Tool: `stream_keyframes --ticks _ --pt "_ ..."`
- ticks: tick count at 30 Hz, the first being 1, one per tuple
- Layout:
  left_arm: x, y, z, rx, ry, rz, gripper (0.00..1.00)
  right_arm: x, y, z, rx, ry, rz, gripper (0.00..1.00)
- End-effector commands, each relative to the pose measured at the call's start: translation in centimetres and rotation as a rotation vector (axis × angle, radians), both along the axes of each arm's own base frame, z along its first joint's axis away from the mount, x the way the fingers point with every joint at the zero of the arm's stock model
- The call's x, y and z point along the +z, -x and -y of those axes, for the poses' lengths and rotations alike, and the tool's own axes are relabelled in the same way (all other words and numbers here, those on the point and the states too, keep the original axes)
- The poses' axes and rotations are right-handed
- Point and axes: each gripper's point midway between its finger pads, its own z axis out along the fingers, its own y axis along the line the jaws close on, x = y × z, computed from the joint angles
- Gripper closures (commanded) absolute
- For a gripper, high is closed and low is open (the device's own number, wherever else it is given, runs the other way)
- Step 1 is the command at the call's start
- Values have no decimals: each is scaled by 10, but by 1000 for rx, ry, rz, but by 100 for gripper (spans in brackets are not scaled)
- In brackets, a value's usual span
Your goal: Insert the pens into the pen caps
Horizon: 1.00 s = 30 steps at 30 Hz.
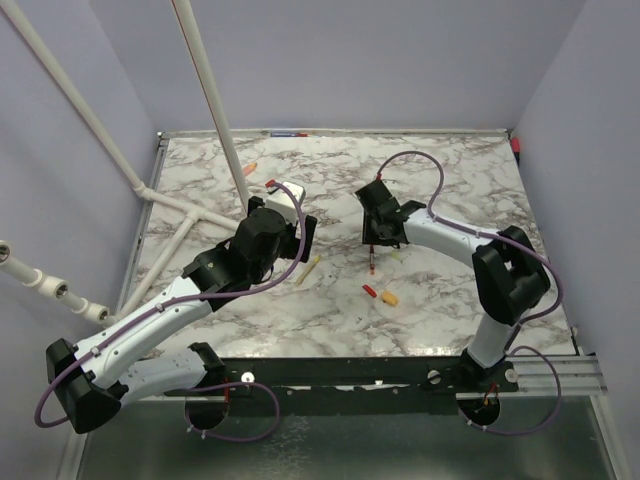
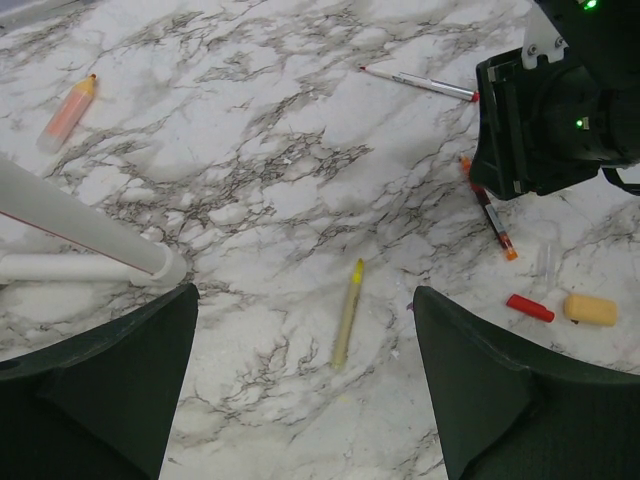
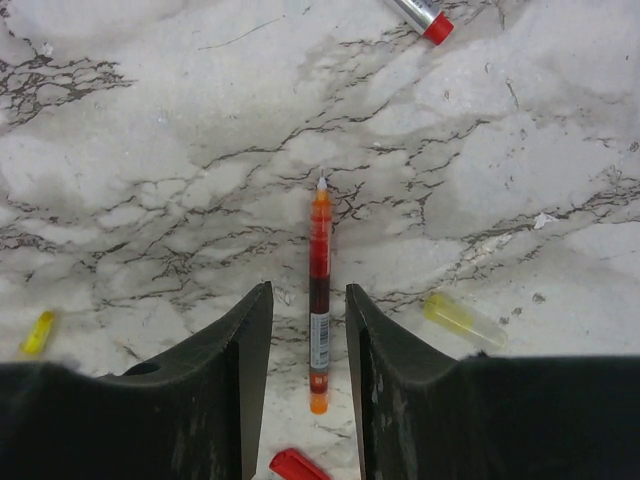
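Marble table (image 1: 330, 325) carries a red-orange pen (image 3: 319, 290), which lies between the parted fingers of the right gripper (image 3: 308, 295); they seem not to touch it. The left gripper (image 2: 305, 295) hangs spread wide above a yellow pen (image 2: 348, 312), while a red cap (image 2: 529, 308) and a yellow-orange cap (image 2: 590, 308) lie just beside each other near the right gripper

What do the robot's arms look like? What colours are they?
The left arm and right arm are smooth white tubes linked by chunky black joints. A thin purple cable loops along each one. The left gripper and right gripper each have two dark, wedge-shaped fingers. A small green light glows on the right wrist's black housing.
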Motion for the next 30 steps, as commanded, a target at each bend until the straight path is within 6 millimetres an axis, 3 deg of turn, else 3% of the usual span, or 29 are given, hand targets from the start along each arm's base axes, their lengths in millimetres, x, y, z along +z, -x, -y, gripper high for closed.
stream_keyframes --ticks 1,21,30 --pt "1 4 2 -24 8 -1 11 -7 -12 -3 -34 29 15 62" --pt "-2 4 3 -29 3 -10 11 -44 -14 1 -44 87 -31 75" --pt "-8 3 4 -24 -8 -21 11 -54 -6 7 -39 99 -44 92"
